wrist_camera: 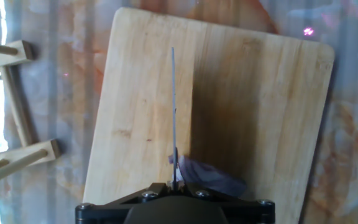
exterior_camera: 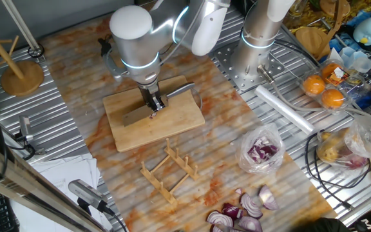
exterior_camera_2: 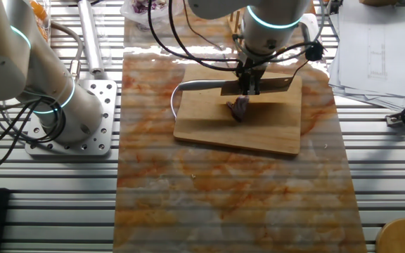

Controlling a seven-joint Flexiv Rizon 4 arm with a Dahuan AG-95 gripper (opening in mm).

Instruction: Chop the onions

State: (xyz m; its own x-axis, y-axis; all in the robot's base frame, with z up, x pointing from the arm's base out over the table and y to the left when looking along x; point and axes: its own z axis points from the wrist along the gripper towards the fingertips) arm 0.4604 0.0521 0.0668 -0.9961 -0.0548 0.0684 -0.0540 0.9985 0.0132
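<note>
1. At the near edge of the desk (exterior_camera: 69, 77), to the right, lie big purple onion wedges (exterior_camera: 243, 216) with white rings.
2. Just beyond them a clear plastic bag (exterior_camera: 261, 149) holds purple chunks.
3. Left of the bag a small wooden rack (exterior_camera: 169, 171) stands on the orange-stained mat (exterior_camera_2: 238, 197), apart from the board.
4. Further back, in the middle of the mat, lies the wooden cutting board (exterior_camera: 153, 119), its long side slightly askew.
5. The pincer (exterior_camera: 153, 105) hangs straight down over the board, pressed together on the knife (exterior_camera_2: 259, 86). The blade is held level and edge-down above the wood; in the hand view it shows as a thin line running away from the fingers.
6. The small piece of red onion (exterior_camera_2: 238, 107) rests on the board right under the blade, near the board's middle. In the hand view it lies just right of the blade, close to the pincer. Whether the edge touches it cannot be told.
7. Far right stands a second arm's base (exterior_camera: 253, 64), and beyond it oranges (exterior_camera: 324, 90) in clear packs.
</note>
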